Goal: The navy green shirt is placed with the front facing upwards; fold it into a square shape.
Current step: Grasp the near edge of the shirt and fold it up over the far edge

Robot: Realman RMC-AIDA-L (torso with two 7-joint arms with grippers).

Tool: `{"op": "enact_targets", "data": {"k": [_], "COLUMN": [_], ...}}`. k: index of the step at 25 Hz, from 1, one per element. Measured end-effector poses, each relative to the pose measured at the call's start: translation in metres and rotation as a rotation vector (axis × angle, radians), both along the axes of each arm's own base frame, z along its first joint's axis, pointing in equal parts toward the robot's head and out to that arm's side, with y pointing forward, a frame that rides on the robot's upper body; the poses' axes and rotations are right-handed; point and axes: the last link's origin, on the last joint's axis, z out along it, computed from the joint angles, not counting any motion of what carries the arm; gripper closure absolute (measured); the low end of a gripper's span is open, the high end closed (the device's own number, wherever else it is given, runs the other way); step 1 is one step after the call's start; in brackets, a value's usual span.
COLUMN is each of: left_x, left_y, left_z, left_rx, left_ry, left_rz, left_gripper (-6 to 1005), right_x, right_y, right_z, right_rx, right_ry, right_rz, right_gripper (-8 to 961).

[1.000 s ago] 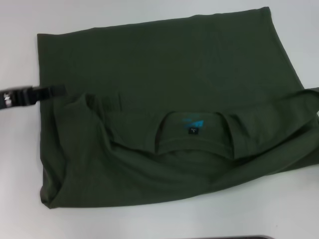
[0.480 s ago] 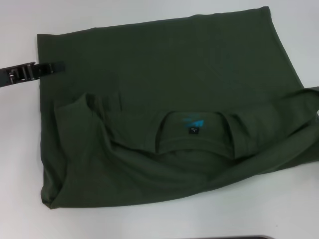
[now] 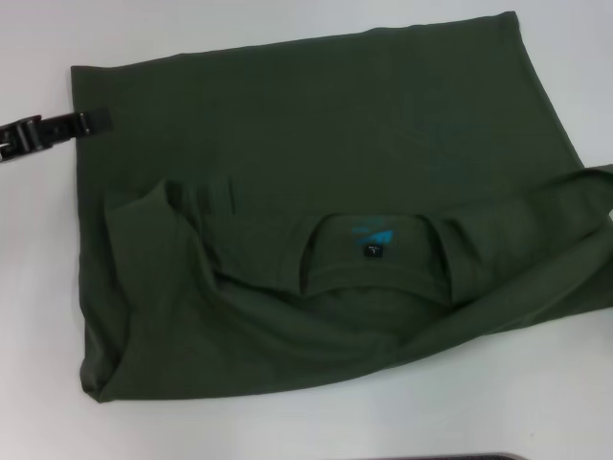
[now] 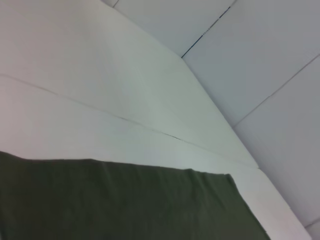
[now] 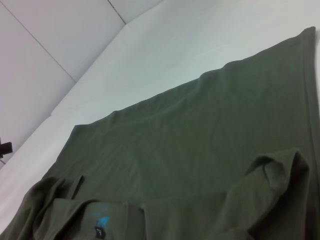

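The navy green shirt lies spread on the white table, with its sleeves and shoulders folded in over the body. Its round collar and black neck tag with teal print show near the middle. My left gripper reaches in from the left, its tip just over the shirt's left edge near the far left corner. The left wrist view holds only a shirt corner and table. In the right wrist view the shirt and its tag fill only part of the frame. My right gripper is out of view.
The white table borders the shirt on all sides, with seams between panels. A dark strip shows at the near edge of the head view. The shirt's right fold runs to the frame's right edge.
My left gripper has moved from the folded left sleeve toward the far left corner, then drawn back slightly to the left. The shirt has stayed as it lay.
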Motion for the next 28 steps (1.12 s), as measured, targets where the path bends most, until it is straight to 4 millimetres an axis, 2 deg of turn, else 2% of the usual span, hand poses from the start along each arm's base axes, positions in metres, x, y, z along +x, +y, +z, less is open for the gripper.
{"op": "enact_targets", "data": {"k": [7, 14, 18, 28], "left_x": [-0.006, -0.022, -0.03, -0.039], "left_y": [-0.027, -0.066, -0.085, -0.109], "left_z": [0.014, 0.03, 0.03, -0.004], "left_rx": [-0.151, -0.261, -0.295, -0.391], "left_ry": [-0.026, -0.054, -0.057, -0.026], "left_rz": [-0.007, 0.025, 0.048, 0.053], "left_gripper": [528, 242, 72, 47], "right_x": [-0.002, -0.002, -0.002, -0.003], "right_y": [0.002, 0.003, 0.003, 0.003], "right_z": [-0.001, -0.001, -0.001, -0.002], "right_rx": [-0.001, -0.002, -0.003, -0.01], "right_ry": [0.005, 0.005, 0.005, 0.008], "right_rz": [0.005, 0.008, 0.009, 0.012], "right_gripper": [910, 909, 909, 909]}}
